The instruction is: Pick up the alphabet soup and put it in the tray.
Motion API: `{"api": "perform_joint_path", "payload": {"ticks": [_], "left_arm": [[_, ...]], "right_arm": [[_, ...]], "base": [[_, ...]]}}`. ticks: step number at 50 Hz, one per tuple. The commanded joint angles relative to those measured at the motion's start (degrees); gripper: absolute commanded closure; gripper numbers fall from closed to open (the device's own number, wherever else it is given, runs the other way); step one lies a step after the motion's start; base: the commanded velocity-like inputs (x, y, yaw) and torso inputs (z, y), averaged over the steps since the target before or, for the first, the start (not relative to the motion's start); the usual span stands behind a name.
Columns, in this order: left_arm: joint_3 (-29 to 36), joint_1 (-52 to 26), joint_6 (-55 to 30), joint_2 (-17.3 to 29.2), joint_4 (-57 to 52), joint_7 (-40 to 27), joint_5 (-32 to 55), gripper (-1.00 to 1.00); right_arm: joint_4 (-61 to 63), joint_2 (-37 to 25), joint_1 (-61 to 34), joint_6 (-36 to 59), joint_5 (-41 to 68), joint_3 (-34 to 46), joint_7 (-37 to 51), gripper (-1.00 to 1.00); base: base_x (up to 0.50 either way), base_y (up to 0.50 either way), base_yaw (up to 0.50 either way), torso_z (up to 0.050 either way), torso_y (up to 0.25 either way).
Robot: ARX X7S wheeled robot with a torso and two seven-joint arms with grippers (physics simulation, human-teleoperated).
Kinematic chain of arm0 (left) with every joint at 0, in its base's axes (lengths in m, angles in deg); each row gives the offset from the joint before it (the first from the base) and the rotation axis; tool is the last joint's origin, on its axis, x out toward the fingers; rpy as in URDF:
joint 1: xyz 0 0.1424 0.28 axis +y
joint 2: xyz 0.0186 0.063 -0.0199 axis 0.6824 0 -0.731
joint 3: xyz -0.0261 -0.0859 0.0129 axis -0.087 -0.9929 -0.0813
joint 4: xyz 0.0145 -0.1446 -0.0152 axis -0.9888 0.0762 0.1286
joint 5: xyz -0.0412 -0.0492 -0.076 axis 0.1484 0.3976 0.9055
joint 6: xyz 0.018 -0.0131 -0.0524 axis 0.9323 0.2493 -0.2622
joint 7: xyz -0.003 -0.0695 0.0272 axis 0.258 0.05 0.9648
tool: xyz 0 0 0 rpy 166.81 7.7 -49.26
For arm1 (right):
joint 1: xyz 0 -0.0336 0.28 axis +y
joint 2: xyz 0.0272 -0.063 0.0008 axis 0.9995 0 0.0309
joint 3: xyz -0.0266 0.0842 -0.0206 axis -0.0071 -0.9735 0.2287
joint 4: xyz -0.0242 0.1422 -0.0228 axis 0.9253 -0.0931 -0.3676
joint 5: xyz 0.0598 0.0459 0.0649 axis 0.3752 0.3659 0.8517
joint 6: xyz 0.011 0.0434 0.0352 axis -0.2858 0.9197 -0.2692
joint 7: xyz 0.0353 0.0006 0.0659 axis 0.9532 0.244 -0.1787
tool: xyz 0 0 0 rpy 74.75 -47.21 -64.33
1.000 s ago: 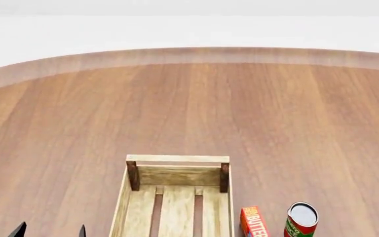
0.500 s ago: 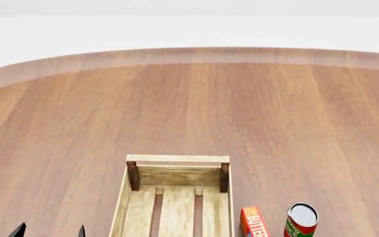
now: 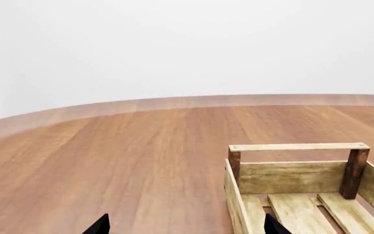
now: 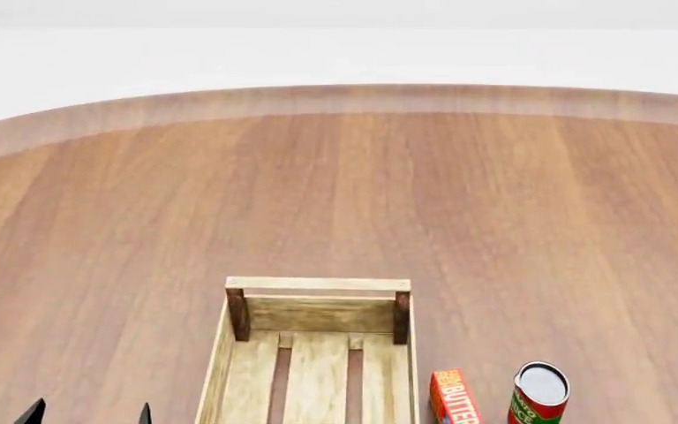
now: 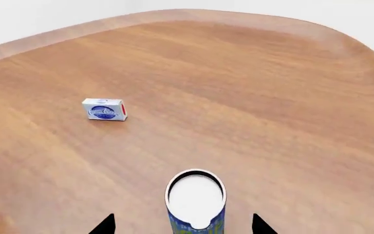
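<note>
Nothing had shifted in the head view since earlier. Orange box [image 4: 455, 397] read "BUTTER", beside the tray [image 4: 315, 285] at the table's near edge. Right gripper [image 5: 182, 225], fingertips apart, straddled the upright alphabet soup [image 5: 196, 201]. Left gripper [image 3: 183, 225] likewise spread.

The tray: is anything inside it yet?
The visible part of the tray holds nothing, only bare slats. Its near end is cut off in both views. The alphabet soup stands on the table between the right gripper's fingertips.
</note>
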Motion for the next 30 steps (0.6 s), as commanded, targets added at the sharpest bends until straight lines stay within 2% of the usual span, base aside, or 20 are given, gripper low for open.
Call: {"api": "perform_joint_path", "payload": {"ticks": [1, 30], "left_arm": [[0.45, -0.06, 0.11, 0.30, 0.08, -0.36, 0.25, -1.00], [1.37, 0.20, 0.28, 1.11, -0.40, -1.42, 0.73, -1.00]], "right_arm": [[-5.18, -1.24, -0.92, -2.22, 1.23, -1.13, -0.34, -1.00], [-20.16, -4.23, -8.78, -4.72, 1.64, 0.13, -2.70, -1.00]], "base": [[0.00, 0.00, 0.00, 0.000, 0.000], [0.00, 0.00, 0.00, 0.000, 0.000]]}}
